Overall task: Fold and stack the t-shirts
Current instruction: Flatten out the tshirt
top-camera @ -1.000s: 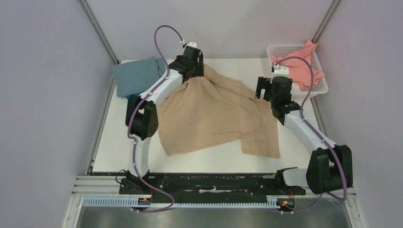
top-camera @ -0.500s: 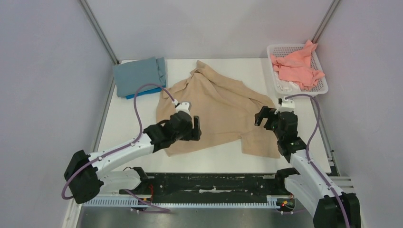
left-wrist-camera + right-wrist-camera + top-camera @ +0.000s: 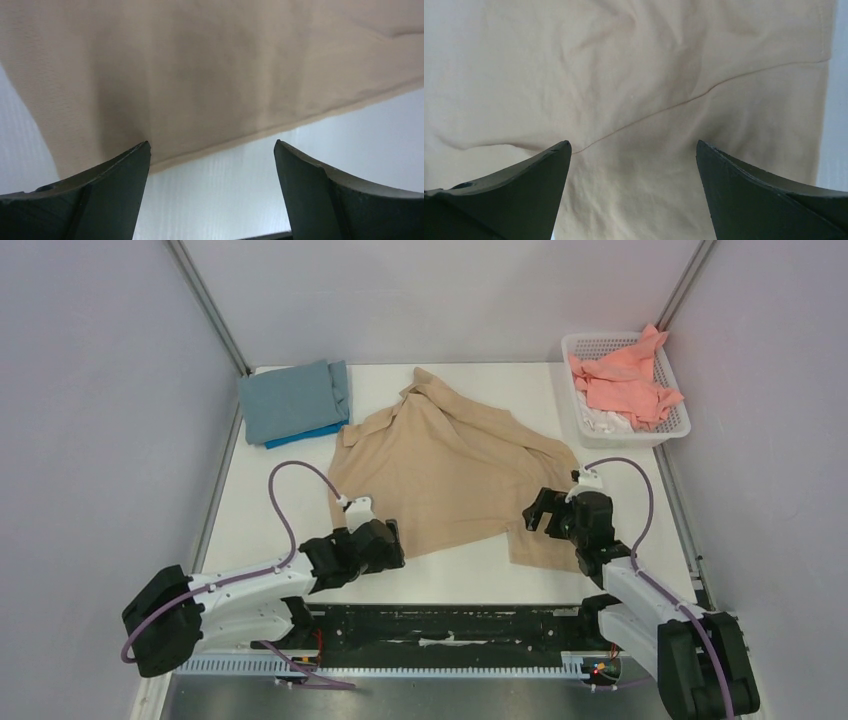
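Beige t-shirt (image 3: 450, 465) lies rumpled and unfolded; left pincer (image 3: 393, 538) and right pincer (image 3: 540, 512) gape empty.

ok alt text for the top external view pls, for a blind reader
A rumpled beige t-shirt lies spread on the table, the open left gripper at its near hem and the open right gripper over its near right corner. Far left, a folded grey-blue shirt sits on a bright blue one; far right, a white basket holds a pink shirt.
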Tool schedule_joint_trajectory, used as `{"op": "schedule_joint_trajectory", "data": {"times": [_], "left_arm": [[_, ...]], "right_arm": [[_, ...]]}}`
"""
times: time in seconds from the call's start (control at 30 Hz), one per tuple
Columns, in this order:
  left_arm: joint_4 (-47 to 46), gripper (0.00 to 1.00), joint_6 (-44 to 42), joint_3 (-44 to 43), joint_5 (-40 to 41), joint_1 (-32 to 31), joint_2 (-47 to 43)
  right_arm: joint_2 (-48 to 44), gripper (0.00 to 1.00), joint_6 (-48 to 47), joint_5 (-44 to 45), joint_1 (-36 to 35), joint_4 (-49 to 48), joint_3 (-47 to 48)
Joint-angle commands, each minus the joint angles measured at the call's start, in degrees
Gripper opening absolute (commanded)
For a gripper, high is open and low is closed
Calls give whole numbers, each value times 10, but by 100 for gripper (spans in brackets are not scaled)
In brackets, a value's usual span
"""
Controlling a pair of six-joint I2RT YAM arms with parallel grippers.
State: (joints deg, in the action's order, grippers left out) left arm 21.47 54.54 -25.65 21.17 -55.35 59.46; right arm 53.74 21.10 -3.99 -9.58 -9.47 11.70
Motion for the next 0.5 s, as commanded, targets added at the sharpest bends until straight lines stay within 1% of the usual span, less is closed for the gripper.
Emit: {"op": "schedule_joint_trajectory", "data": {"times": [0.0,0.07,0.17,0.27,0.37,0.47], "left_arm": [[2,100,78,19,117,13,-21],[-11,100,76,32,121,28,-27],[-19,100,74,47,113,72,-21],[-36,100,44,51,95,121,-7],[-74,100,7,47,69,172,18],[-118,100,-7,44,36,208,59]], "right_arm": [[20,98,17,-9,1,-41,-5],[26,98,22,-9,0,-44,-13],[24,98,28,-5,0,-40,-23],[15,98,25,2,0,-21,-23],[-14,98,25,5,0,5,-18],[-59,98,29,19,1,39,-15]]}}
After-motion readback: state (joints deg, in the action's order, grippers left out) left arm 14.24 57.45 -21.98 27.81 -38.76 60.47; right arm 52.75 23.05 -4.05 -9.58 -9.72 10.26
